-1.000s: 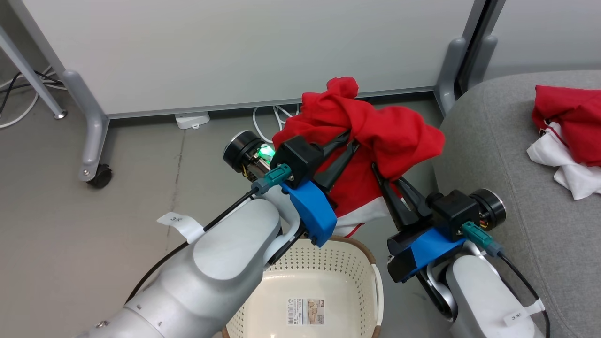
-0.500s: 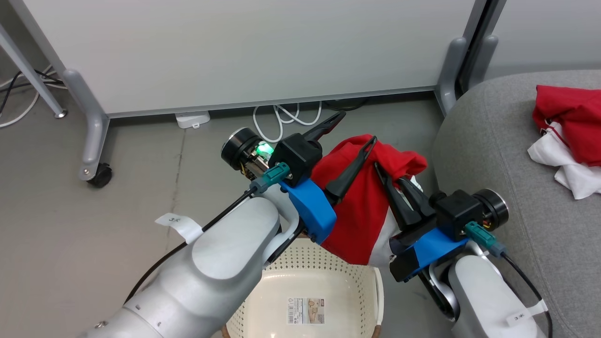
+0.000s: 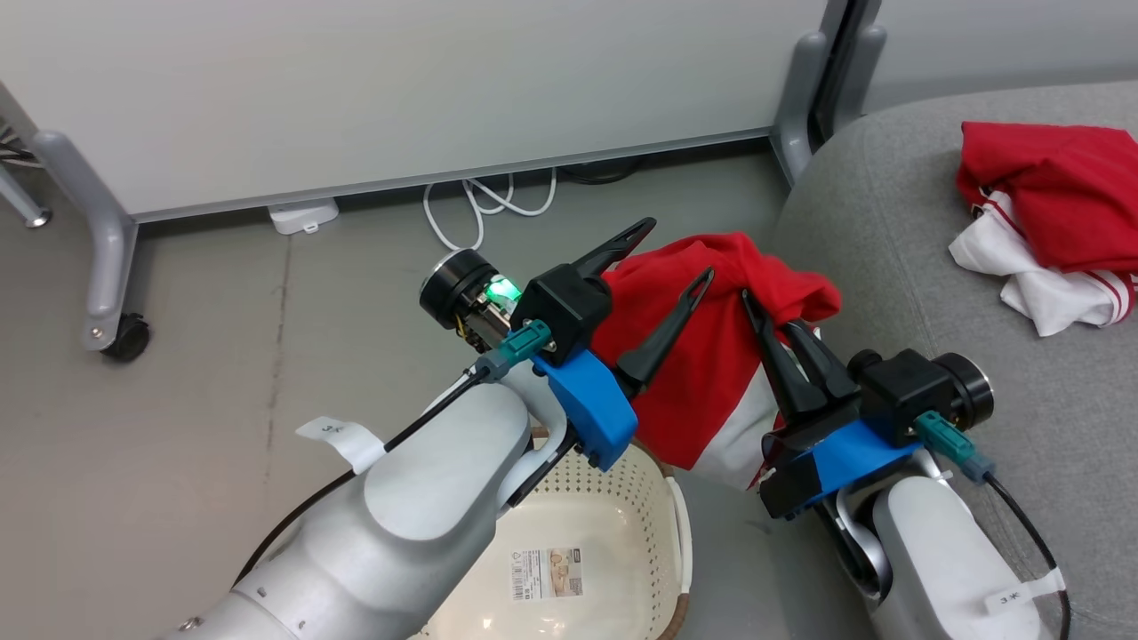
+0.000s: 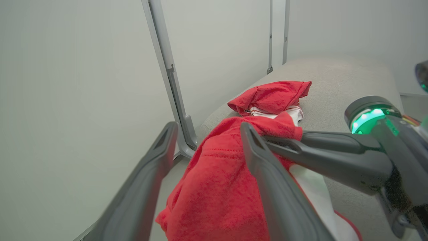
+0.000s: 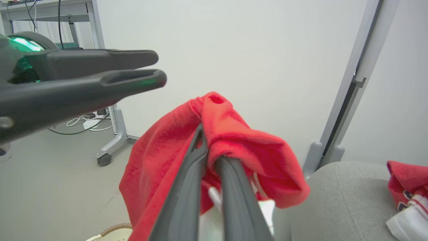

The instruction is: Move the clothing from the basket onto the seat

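left end effector [image 3: 678, 248] just let go, now wide apart. red garment [image 3: 711, 373] hangs off the right end effector [image 3: 766, 309] alone, clamped tight, just beside the seat [image 3: 889, 267]. other garment [image 3: 1040, 169] already sits there, basket [image 3: 622, 484] looks empty.

clothes [image 3: 711, 382]: soft cloth (a bit fuzzy)
seat [image 3: 889, 222]: rough woven cloth
basket [image 3: 622, 498]: smooth plastic full of tiny holes
fingers [image 3: 671, 324]: dull plastic, not shiny
arm [image 3: 427, 462]: smooth and a bit shiny
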Tool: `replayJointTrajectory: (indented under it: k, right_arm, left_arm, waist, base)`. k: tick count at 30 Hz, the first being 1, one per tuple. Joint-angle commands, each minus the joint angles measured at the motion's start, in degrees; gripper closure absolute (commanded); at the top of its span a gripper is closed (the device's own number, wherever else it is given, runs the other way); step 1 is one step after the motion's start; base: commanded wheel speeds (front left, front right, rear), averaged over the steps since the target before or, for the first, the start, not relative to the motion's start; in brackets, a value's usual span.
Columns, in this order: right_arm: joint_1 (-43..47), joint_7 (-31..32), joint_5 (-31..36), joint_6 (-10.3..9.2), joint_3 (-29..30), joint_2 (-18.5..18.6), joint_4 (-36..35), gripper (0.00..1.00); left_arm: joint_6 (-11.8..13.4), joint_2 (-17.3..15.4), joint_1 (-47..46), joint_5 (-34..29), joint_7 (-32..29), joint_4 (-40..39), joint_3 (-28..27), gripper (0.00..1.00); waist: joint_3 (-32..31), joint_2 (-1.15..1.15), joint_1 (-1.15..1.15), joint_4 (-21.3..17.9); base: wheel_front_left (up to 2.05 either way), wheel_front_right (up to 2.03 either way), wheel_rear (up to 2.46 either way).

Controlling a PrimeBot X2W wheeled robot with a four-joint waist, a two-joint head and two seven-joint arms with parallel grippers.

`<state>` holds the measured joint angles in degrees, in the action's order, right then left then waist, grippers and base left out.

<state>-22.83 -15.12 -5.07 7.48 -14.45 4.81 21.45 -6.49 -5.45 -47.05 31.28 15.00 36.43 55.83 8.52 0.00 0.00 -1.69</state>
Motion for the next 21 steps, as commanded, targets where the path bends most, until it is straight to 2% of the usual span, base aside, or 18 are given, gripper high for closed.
replayJointTrajectory:
  k: [1,21]
  right_arm:
    - [0.7,0.0,0.4,0.03,0.7,0.2,-0.7,1.00]
    - [5.6,0.0,0.7,0.03,9.1,1.0,-7.5,1.00]
  left_arm:
    - [0.2,-0.3,0.5,-0.4,0.3,-0.2,-0.1,0.00]
    - [0.5,-0.6,2.6,-3.6,0.3,-3.2,-0.6,0.00]
  waist:
    - [0.9,0.00,0.00,-1.3]
    - [3.3,0.00,0.00,-9.8]
  base:
    - [0.00,0.00,0.00]
    - [0.00,0.00,0.00]
